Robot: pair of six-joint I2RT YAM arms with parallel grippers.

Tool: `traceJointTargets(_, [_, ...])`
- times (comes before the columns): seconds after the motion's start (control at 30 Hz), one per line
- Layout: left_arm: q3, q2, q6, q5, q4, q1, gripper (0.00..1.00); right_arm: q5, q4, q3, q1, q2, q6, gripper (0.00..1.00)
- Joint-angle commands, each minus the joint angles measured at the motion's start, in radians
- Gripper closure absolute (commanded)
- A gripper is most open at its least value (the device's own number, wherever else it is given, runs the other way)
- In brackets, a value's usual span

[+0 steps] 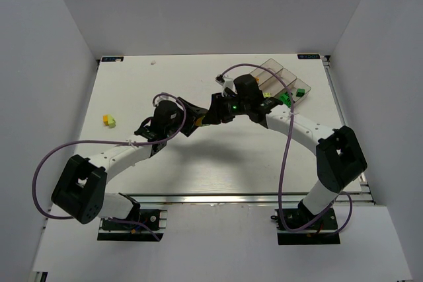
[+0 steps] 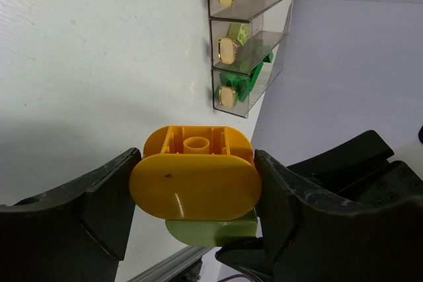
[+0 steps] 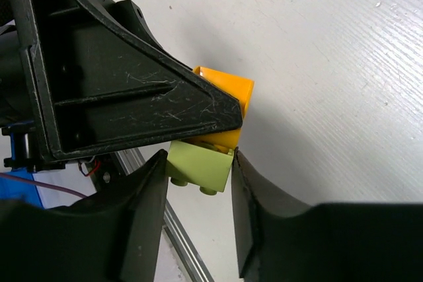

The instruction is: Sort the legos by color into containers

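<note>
Oval brick point(image 2: 195, 186) seemingly caps lime brick point(image 3: 198, 166).

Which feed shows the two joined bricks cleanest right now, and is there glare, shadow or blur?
Left wrist: orange brick sharp, one small glare streak, pale green brick beneath in shadow. Right wrist: both bricks in focus, own near fingers dark and soft. Top external: evenly lit, bricks barely visible.

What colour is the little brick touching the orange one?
The lower brick, against the orange brick, is pale lime green, clearest in the right wrist view.
</note>
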Motion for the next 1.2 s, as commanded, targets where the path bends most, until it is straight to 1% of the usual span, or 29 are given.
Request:
traceJointTargets(0.0, [0.012, -0.006, -0.005, -0.001, 0.031, -0.005, 0.82, -0.005, 0.045, 0.045, 0.007, 0.007, 0.005, 0.64])
traceJointTargets(0.03, [0.012, -0.006, -0.003, -0.001, 0.033, -0.005, 0.82, -0.013, 0.046, 0.043, 0.005, 0.004, 0.004, 0.67])
traceJointTargets(0.07, [0.013, -0.006, -0.003, -0.001, 0.033, -0.007, 0.82, -0.014, 0.046, 0.039, 0.007, 0.004, 0.004, 0.74])
traceJointTargets(0.17, [0.012, -0.006, -0.002, -0.004, 0.031, -0.007, 0.82, -0.023, 0.049, 0.022, 0.007, -0.003, 0.004, 0.86])
traceJointTargets(0.23, [0.009, -0.013, -0.002, -0.009, 0.028, -0.007, 0.83, -0.034, 0.054, 0.005, 0.007, -0.013, 0.007, 0.9])
traceJointTargets(0.27, [0.007, -0.016, 0.0, -0.015, 0.028, -0.007, 0.83, -0.039, 0.052, -0.002, 0.007, -0.017, 0.007, 0.95])
traceJointTargets(0.33, [0.003, -0.023, 0.001, -0.023, 0.023, -0.007, 0.83, -0.053, 0.051, -0.022, 0.007, -0.031, 0.007, 1.0])
traceJointTargets(0.57, [-0.011, -0.034, 0.003, -0.024, 0.02, -0.007, 0.84, -0.063, 0.042, -0.076, 0.005, -0.078, -0.004, 1.0])
traceJointTargets(0.6, [-0.011, -0.036, 0.003, -0.055, 0.017, -0.007, 0.84, -0.063, 0.04, -0.081, 0.005, -0.088, -0.005, 1.0])
traceJointTargets(1.0, [-0.019, -0.049, 0.007, -0.073, 0.003, -0.007, 0.85, -0.074, 0.002, -0.151, -0.004, -0.149, -0.028, 1.0])
traceJointTargets(1.17, [-0.024, -0.057, 0.012, -0.081, -0.009, -0.007, 0.85, -0.073, -0.027, -0.167, -0.021, -0.167, -0.066, 1.0])
